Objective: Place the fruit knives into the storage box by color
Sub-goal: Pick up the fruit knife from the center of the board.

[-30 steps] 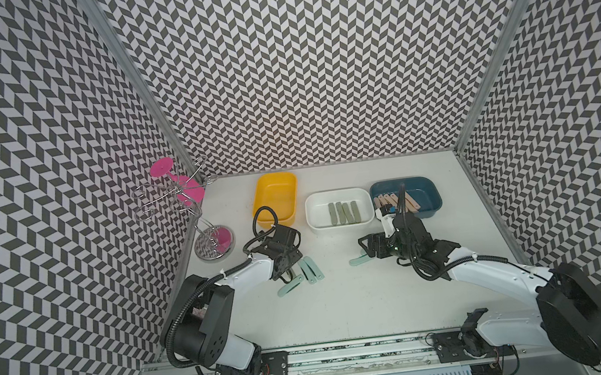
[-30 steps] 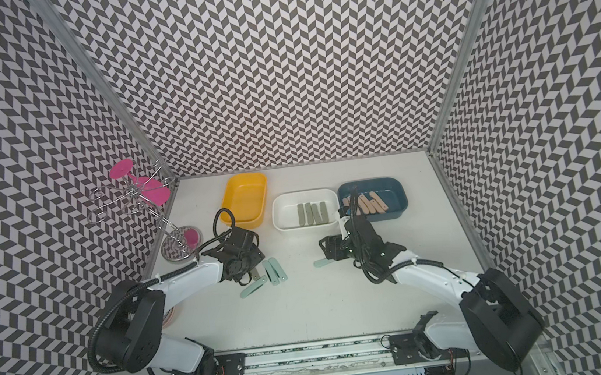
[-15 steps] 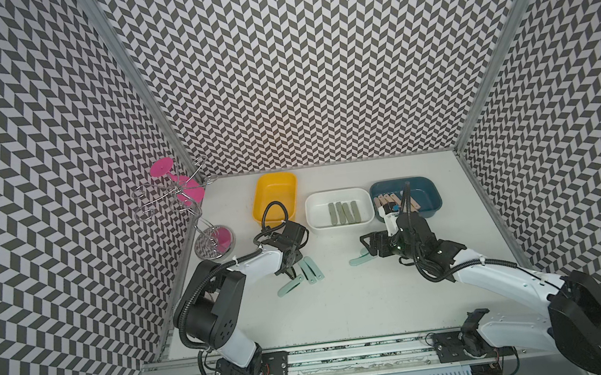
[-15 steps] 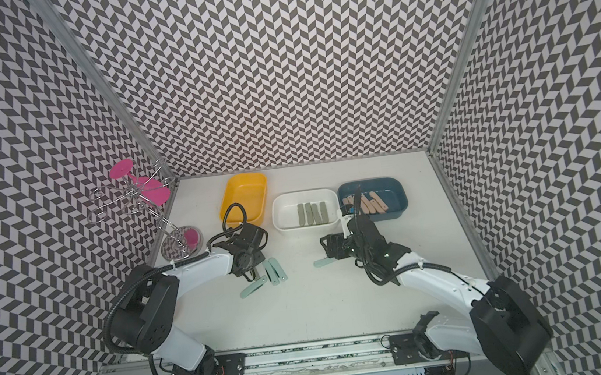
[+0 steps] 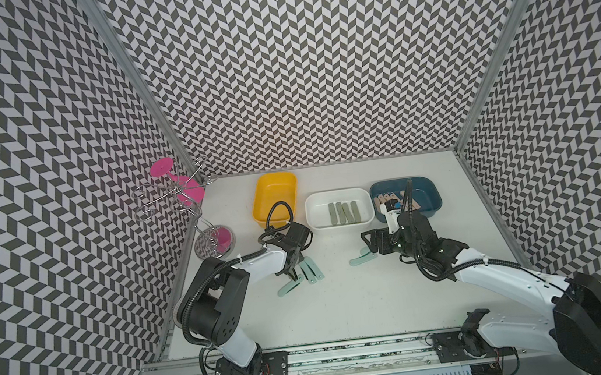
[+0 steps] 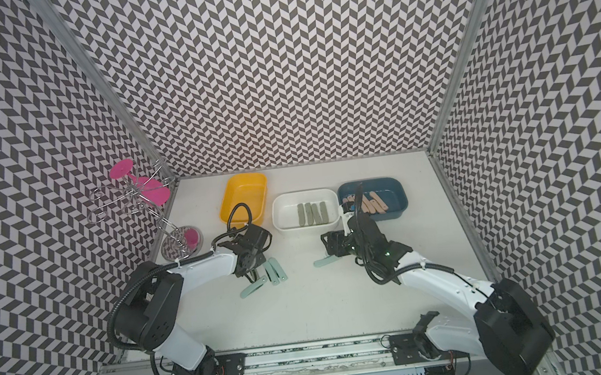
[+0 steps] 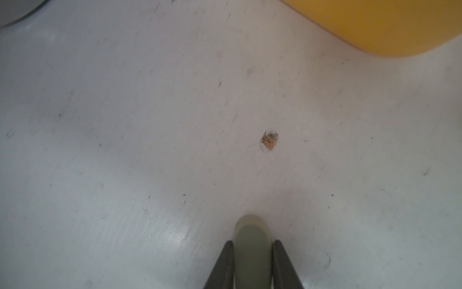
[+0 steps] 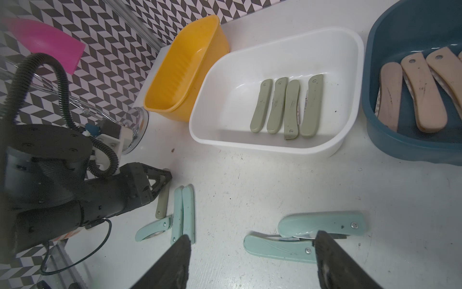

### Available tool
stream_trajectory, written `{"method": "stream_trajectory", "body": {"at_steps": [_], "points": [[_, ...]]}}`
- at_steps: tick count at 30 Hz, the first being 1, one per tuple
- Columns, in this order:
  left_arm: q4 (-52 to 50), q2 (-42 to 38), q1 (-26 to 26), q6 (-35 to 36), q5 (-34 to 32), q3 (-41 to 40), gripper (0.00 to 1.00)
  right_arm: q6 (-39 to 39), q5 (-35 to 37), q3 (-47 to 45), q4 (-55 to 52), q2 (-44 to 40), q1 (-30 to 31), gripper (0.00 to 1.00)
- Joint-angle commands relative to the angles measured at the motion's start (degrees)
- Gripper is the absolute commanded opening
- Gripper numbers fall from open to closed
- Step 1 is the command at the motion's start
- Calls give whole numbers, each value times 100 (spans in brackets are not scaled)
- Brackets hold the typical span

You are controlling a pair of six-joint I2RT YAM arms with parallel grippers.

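Clamping a sage fruit knife (image 7: 251, 229) down at the worktop (image 5: 343, 306), the left gripper (image 7: 252, 244) sits just before the yellow box (image 8: 190, 62), with three mint knives (image 8: 178, 215) beside it. The right gripper (image 8: 252, 235) hovers, jaws apart, over two mint knives (image 8: 322, 222) mid-worktop. The white box (image 8: 287, 50) and blue box (image 8: 390, 37) line the far edge, and a glass rack (image 5: 214, 240) crowds the far-left corner; the near half lies open.

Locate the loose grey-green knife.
Right wrist view: the grey-green knife is pinched in the left claw, beside three mint knives, near the yellow bin.

loose knives (image 5: 310, 271) lie on the table (image 5: 343, 306) before the boxes (image 5: 337, 192).
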Motion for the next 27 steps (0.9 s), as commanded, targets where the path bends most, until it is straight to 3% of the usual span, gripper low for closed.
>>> {"method": "stream_trajectory", "body": {"at_steps": [1,13,21,27], "points": [[-353,177,-51,3,454,-179,20,16,103,172,145,-153,2,76],[-639,-611,55,451,137,222,15,36,6,237,206,-26,5,76],[-851,-1103,54,1190,-19,1172,15,44,6,355,220,99,-7,76],[-589,-739,5,1895,345,2165,14,56,-68,355,209,74,-25,76]]}}
